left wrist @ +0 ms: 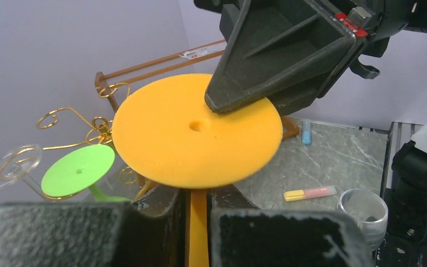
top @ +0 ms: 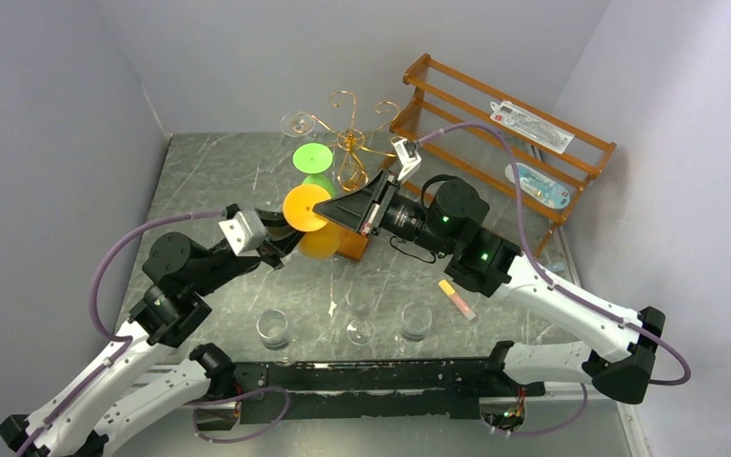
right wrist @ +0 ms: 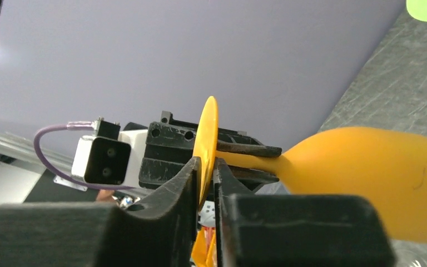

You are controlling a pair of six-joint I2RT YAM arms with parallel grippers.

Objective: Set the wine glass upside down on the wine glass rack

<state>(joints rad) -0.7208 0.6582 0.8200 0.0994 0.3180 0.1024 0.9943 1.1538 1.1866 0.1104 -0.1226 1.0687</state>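
The orange wine glass (top: 306, 208) hangs in the air in front of the gold wire rack (top: 350, 143), its foot disc facing up-left and its bowl (top: 322, 245) lower. My left gripper (top: 281, 238) is shut on the stem (left wrist: 198, 222), just under the foot disc (left wrist: 194, 130). My right gripper (top: 331, 211) is shut on the rim of the foot disc (right wrist: 207, 133), one finger (right wrist: 186, 181) on each face. The bowl also shows in the right wrist view (right wrist: 367, 178). A green glass (top: 312, 157) and a clear glass (top: 296, 122) hang on the rack's arms.
A brown wooden slatted shelf (top: 504, 124) with packaged items stands at the back right. Three clear glasses (top: 273, 327) (top: 360, 331) (top: 415, 320) stand near the front edge. A yellow-pink marker (top: 457, 299) lies by the right arm.
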